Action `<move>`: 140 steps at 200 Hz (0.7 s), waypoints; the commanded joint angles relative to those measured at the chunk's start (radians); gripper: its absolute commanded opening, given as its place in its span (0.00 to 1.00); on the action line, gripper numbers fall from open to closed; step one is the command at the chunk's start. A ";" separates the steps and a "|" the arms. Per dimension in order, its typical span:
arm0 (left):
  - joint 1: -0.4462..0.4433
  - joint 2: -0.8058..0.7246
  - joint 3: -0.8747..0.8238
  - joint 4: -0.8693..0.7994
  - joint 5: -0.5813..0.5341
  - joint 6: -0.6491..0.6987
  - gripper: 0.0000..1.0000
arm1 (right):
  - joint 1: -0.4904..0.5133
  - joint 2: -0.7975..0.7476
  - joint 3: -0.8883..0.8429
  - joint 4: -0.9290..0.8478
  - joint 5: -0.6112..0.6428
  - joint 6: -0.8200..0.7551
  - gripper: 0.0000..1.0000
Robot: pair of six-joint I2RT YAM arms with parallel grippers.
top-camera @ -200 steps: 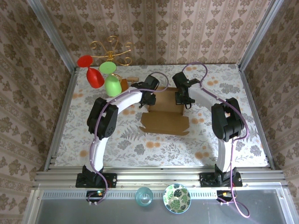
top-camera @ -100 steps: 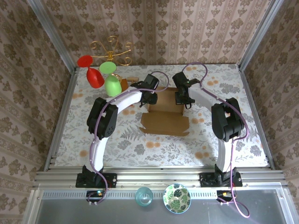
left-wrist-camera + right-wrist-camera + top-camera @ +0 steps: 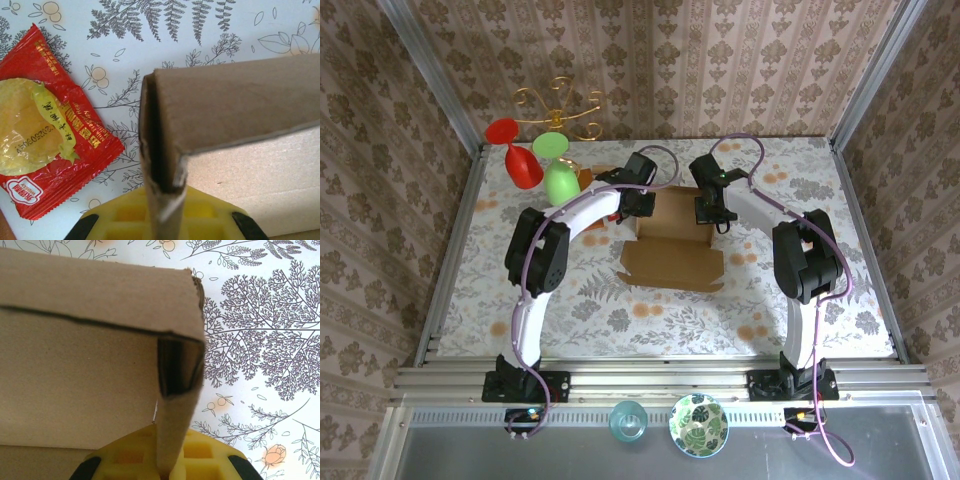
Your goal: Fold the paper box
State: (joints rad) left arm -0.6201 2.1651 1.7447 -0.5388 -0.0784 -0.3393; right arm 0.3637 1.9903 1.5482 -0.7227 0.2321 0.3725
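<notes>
Plain brown corrugated cardboard paper box [image 3: 672, 215] is lying mid-worktop [image 3: 800, 300], half formed. Its two side walls are standing upright, each folded double with a dark gap showing at the corner, while one wide flap is spreading flat toward the arm bases. The left hand [image 3: 640, 205] is sitting astride the left wall and the right hand [image 3: 712, 210] astride the right wall; both are clamping. A red snack packet [image 3: 50, 130] is lying beside the left corner.

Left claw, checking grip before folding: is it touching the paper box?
Touching: left wrist view shows the left claw clamping a wall of the paper box.
</notes>
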 commanded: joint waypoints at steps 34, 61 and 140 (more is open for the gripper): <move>-0.009 0.043 0.029 -0.032 -0.065 0.013 0.02 | 0.006 0.021 -0.012 -0.053 -0.025 -0.014 0.00; -0.022 0.052 0.054 -0.081 -0.152 0.029 0.00 | 0.006 0.024 -0.010 -0.056 -0.020 -0.011 0.00; -0.081 0.081 0.102 -0.154 -0.354 0.033 0.00 | 0.006 0.030 0.008 -0.075 -0.014 0.012 0.00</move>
State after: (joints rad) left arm -0.6945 2.2322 1.8523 -0.6395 -0.3344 -0.3290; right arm 0.3637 1.9907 1.5505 -0.7273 0.2302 0.3782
